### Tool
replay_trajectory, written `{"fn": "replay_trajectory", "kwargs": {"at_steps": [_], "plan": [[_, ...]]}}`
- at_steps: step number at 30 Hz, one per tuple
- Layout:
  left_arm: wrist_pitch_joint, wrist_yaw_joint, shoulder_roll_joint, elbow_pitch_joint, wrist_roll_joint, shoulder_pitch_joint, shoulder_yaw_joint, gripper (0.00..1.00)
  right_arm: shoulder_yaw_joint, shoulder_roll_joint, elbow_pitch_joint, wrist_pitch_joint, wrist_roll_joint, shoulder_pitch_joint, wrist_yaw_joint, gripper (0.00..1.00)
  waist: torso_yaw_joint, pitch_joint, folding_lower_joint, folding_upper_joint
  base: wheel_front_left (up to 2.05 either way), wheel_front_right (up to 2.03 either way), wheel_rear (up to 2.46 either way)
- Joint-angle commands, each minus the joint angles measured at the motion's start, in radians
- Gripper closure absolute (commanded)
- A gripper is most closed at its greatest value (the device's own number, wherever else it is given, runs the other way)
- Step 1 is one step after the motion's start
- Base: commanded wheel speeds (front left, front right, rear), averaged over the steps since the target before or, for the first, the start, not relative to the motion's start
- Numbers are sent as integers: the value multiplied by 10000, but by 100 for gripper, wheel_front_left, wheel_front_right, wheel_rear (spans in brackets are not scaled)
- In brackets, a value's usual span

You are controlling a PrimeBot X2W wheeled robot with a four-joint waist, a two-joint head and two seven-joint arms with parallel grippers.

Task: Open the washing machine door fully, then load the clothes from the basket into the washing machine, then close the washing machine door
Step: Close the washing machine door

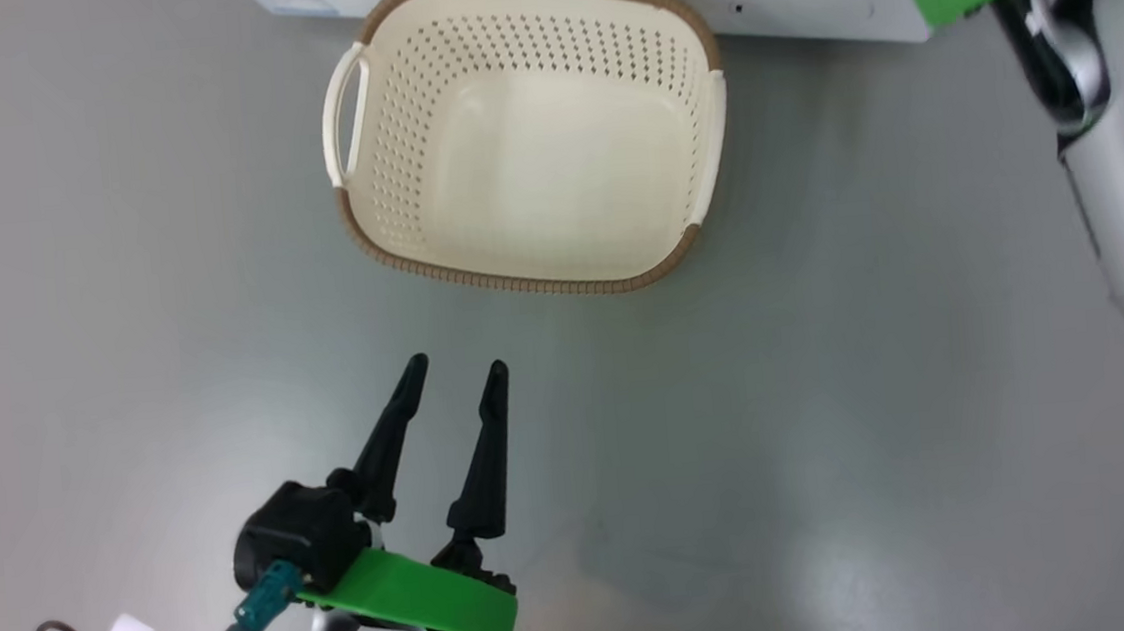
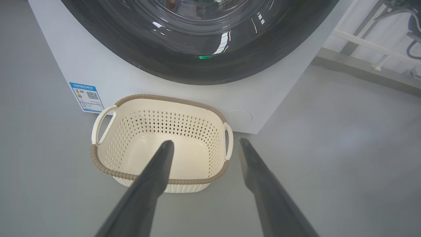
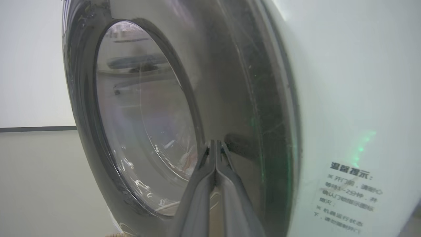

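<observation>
Door [image 3: 236, 82] sits flush against the washer [image 3: 345, 65], and the basket [image 1: 400, 168] before it is empty, so loading looks done and closing finished or nearly so. The right gripper [image 3: 215, 143], fingers pressed together, touches the door's black rim. The left gripper [image 1: 457, 366] hovers spread near the basket.

Bright, even light — glare on the washing machine door [image 2: 197, 36]

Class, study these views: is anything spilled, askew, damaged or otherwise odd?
Nothing stands out. The basket stands upright and empty on the floor before the washer; no spill shows, and the door looks undamaged.
</observation>
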State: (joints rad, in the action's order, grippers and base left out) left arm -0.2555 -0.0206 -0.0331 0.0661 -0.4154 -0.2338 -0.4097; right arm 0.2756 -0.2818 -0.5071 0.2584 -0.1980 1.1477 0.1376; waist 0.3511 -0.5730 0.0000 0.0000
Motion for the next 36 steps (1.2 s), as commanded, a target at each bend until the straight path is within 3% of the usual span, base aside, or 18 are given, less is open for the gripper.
{"fn": "replay_trajectory", "kwargs": {"at_steps": [1, 3, 6, 10, 28, 36], "plan": [[-63, 52, -171, -80, 14, 135, 450, 0, 48, 346, 391, 34, -213, -604, -69, 85, -338, 493, 0, 0, 0, 0, 0], [-63, 25, -171, 62, 59, 182, 579, 0, 105, 470, 562, 34, -341, -1070, -69, 65, -497, 793, 0, 0, 0, 0, 0], [-63, -35, -171, 249, 96, 303, 773, 0, 189, 661, 832, 34, -523, -1767, -69, 51, -743, 1272, 0, 0, 0, 0, 0], [-63, -104, -171, 518, 171, 528, 1082, 0, 360, 820, 1146, 34, -689, -2630, -69, 2, -1069, 1937, 0, 0, 0, 0, 0], [-63, -114, -171, 1615, 457, 1481, 2087, 0, 176, 1376, 2583, 34, -682, -6317, -69, 0, -2356, 4705, 0, 0, 0, 0, 0], [-63, -110, -171, 1801, 402, 2012, 2291, 0, -420, 1457, 3457, 34, -726, -8417, -69, 0, -2708, 5599, 0, 0, 0, 0, 0]]}}
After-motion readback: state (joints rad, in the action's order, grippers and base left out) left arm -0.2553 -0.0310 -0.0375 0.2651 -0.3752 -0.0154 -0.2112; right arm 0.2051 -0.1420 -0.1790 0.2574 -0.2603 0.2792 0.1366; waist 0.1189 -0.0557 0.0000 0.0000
